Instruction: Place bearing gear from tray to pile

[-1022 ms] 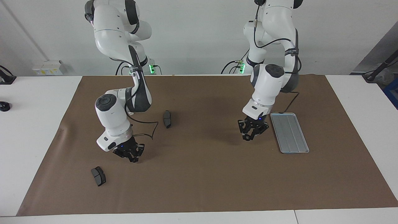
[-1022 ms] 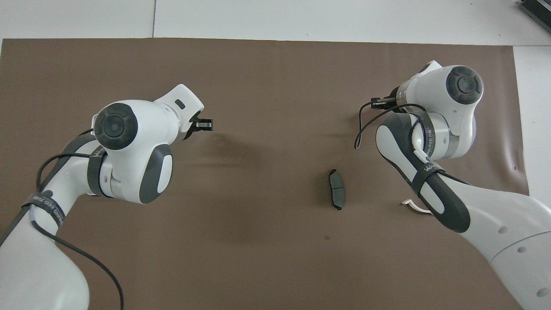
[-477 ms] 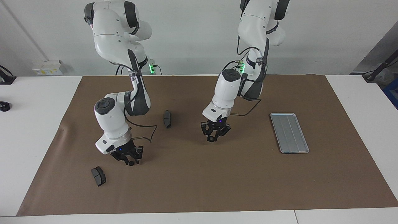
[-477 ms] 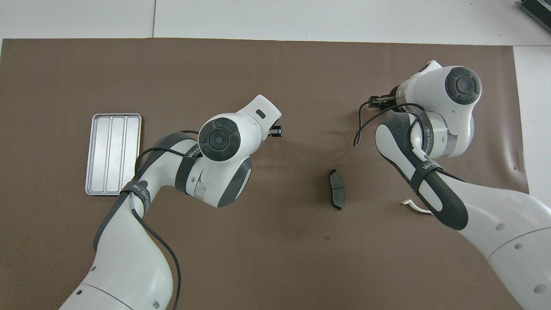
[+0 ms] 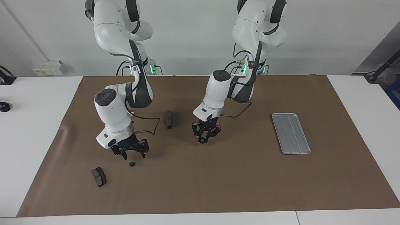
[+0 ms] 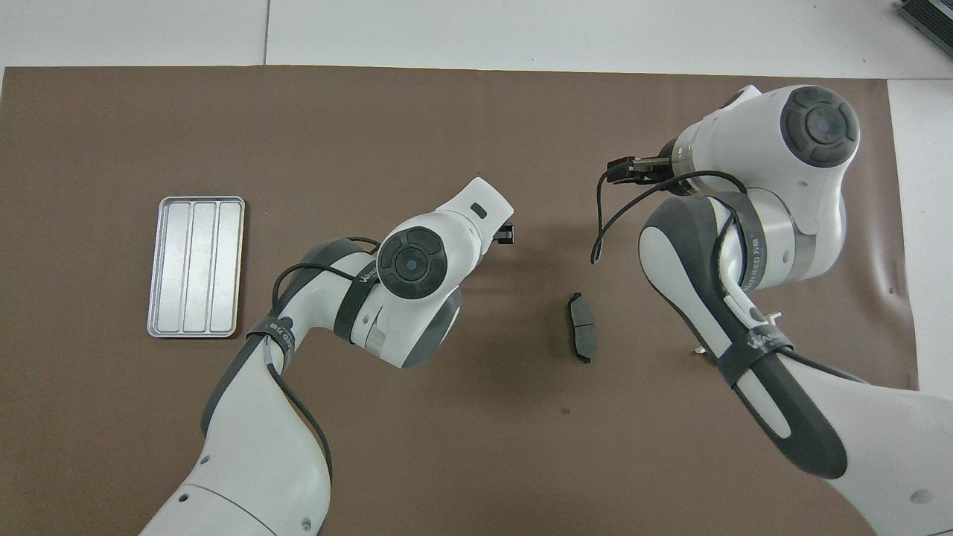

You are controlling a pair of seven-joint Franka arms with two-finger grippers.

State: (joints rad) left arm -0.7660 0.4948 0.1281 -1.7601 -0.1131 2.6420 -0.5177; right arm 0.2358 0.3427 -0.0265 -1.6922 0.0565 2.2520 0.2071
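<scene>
The silver tray (image 5: 290, 133) (image 6: 195, 266) lies toward the left arm's end of the mat, with nothing showing in it. My left gripper (image 5: 202, 140) (image 6: 506, 234) hangs low over the middle of the mat, opening over a small black bearing gear (image 5: 202, 141). The pile is spread toward the right arm's end: a dark brake pad (image 5: 168, 119) (image 6: 581, 336), a second brake pad (image 5: 99, 177) and a small black gear (image 5: 132, 163) on the mat. My right gripper (image 5: 130, 153) (image 6: 622, 167) stands open just above that gear, apart from it.
A sliver of a white bracket (image 6: 774, 318) peeks out beside the right forearm. A black cable (image 5: 150, 129) loops from the right wrist down to the mat. The brown mat (image 5: 237, 181) is bordered by white table top.
The left arm swung from beside the tray to the mat's middle with the gear. The right gripper opened and rose a little, leaving a gear on the mat.
</scene>
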